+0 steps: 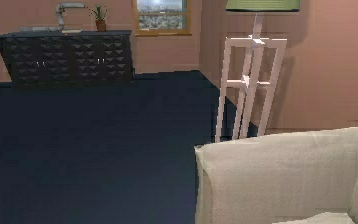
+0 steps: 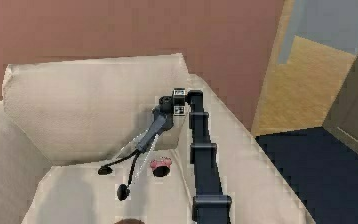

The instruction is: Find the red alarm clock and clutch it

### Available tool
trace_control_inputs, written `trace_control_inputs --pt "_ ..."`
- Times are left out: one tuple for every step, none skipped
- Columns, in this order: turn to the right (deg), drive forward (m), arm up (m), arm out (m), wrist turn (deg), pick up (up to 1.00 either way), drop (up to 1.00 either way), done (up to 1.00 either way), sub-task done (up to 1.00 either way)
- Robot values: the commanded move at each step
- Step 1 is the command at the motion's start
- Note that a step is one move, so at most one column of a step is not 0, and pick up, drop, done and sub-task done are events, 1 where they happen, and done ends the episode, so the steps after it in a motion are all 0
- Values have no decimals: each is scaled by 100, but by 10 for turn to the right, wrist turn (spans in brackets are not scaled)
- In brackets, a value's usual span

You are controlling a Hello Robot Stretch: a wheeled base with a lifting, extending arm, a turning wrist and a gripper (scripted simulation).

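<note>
Arm (image 2: 202, 150): dark bar extended over cream armchair (image 2: 77, 100); gripper (image 2: 117, 178) angled down toward seat, whether it holds anything cannot be told. Armchair seat: small red object (image 2: 162, 168), just beside the arm.

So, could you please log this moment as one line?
arm: out over armchair | jaws: near small red object on seat | hold: cannot tell

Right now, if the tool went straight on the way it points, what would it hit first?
Probably the seat of the cream upholstered armchair: the tool slants down toward the arm side view's lower left. The small red object lies right of that line, though depth is unclear.
</note>
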Motion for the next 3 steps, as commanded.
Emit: trace_control_inputs --pt "0 0 0 0 450 0 0 0 0" --pt "0 0 0 0 450 0 0 0 0" --pt "0 0 0 0 180 0 0 0 0"
